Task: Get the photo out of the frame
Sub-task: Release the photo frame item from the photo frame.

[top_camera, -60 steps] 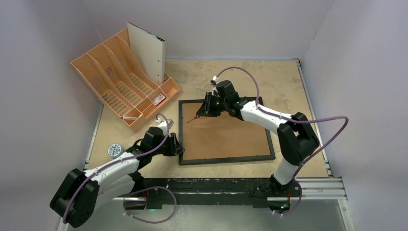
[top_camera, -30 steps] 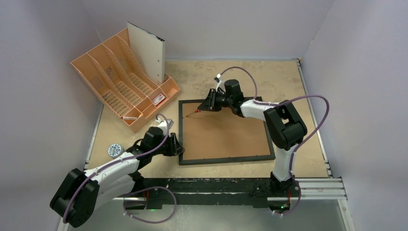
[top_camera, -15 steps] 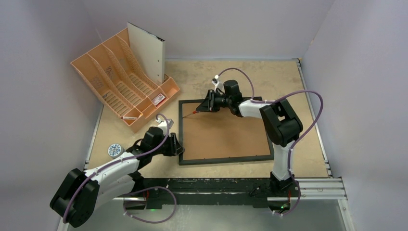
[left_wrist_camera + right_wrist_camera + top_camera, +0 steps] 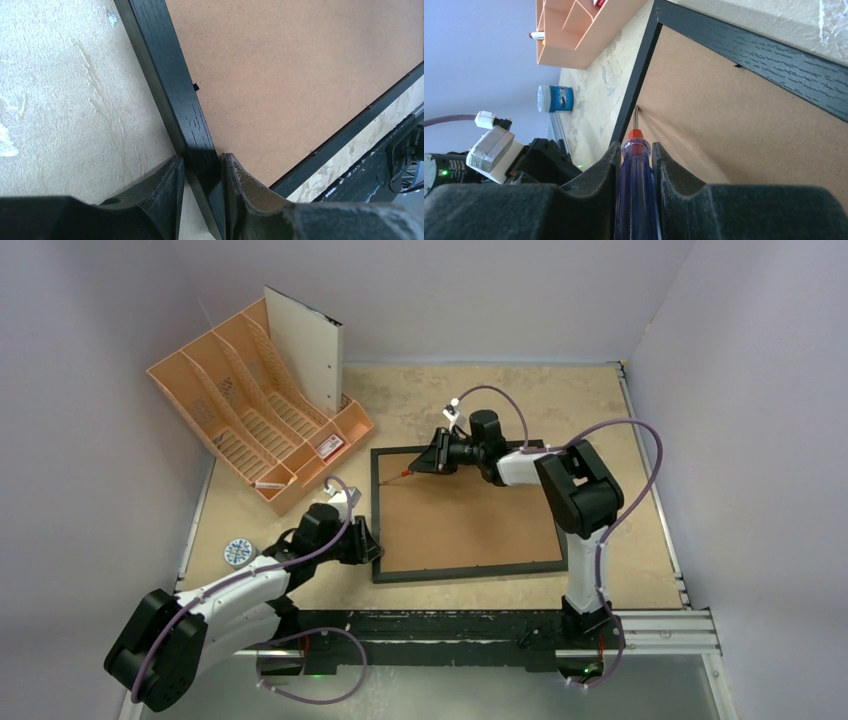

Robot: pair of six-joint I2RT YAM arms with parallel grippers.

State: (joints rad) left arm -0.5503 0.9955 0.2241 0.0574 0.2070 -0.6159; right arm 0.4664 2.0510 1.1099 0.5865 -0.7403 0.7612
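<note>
On mottled tabletop (image 4: 450, 400), thin black grained frame (image 4: 470, 571), fibreboard back (image 4: 470, 520).

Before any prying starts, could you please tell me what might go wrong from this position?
The blue-handled screwdriver in the right gripper has its tip at the seam of brown fibreboard backing and thin black frame; it may slip and gouge the board. The left gripper clamps only one rail, so levering might pivot the frame.
</note>
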